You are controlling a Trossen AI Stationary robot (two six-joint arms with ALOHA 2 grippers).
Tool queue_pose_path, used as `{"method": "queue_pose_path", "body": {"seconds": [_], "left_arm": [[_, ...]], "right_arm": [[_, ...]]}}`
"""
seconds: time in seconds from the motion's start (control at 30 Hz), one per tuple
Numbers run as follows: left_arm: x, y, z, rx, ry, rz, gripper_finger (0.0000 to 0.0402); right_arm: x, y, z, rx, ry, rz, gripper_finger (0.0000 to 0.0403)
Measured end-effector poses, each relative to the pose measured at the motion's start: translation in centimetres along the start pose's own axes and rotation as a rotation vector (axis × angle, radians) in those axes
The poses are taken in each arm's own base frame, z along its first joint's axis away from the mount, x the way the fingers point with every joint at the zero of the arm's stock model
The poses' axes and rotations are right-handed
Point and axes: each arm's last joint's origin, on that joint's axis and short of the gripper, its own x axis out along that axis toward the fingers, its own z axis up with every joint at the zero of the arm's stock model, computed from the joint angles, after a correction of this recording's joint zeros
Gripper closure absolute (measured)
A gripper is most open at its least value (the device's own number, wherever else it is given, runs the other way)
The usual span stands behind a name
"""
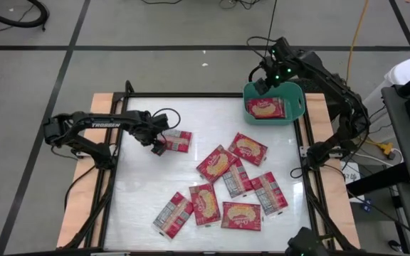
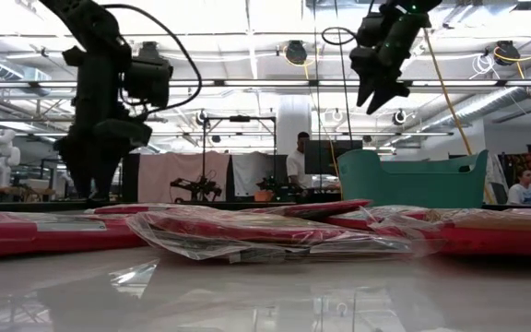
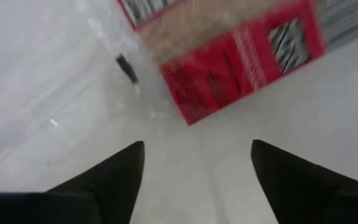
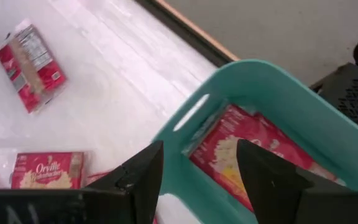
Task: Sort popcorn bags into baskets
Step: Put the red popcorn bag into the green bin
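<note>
Popcorn bags are spread over the white table [image 1: 141, 185], and the left gripper [image 1: 158, 144] hangs just beside one lone bag [image 1: 177, 141] near the table's left-middle, fingers [image 3: 114, 180] spread apart and empty, the packet's red edge lying just ahead of the tips in the left wrist view. That arm reaches in low from the table's left edge, bent at the elbow and stretched almost flat toward the packet. The right gripper [image 1: 263, 84] hovers over the far left rim of the teal basket [image 1: 295, 107], which sits at the table's far right corner; its fingers [image 4: 138, 177] are parted with nothing between them, pointing down at the basket's wall. The right arm rises from its base at the table's right side and arcs over the basket from behind. Inside the basket lies a bagged packet [image 1: 265, 107], picture side up. A loose cluster of packets [image 1: 231, 179] covers the table's middle and near-right area, some overlapping, some showing grey-white backs, well apart from both grippers. In the low view people sit in the room beyond the table.
</note>
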Motion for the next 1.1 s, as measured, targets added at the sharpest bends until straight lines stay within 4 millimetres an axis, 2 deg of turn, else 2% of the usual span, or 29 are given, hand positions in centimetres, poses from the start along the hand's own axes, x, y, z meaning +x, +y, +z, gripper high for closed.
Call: {"method": "queue_pose_path", "body": {"seconds": [0.23,0.47,0.63,0.83,1.0,1.1], "left_arm": [[1.6,0.3,-0.3,0.074,-0.059,0.006,0.0075],[3.0,0.6,-0.4,0.101,-0.137,-0.007,0.0116],[3.4,0.8,-0.5,0.140,-0.164,0.010,0.0172],[3.4,0.5,-0.1,0.257,-0.202,-0.013,0.0273],[3.3,0.1,0.6,0.241,-0.279,-0.058,0.0372],[2.9,-0.3,1.2,0.192,-0.314,-0.109,0.0393]], "right_arm": [[0.4,1.7,0.1,-0.053,-0.002,0.026,0.0209],[0.7,3.0,-0.1,-0.068,0.010,0.048,0.0209],[0.9,4.2,-0.2,-0.089,0.020,0.067,0.0209],[1.2,5.7,-0.2,-0.116,0.000,0.092,0.0209],[1.4,7.0,0.3,-0.130,-0.059,0.122,0.0209],[1.4,8.1,0.4,-0.139,-0.091,0.146,0.0209]]}}
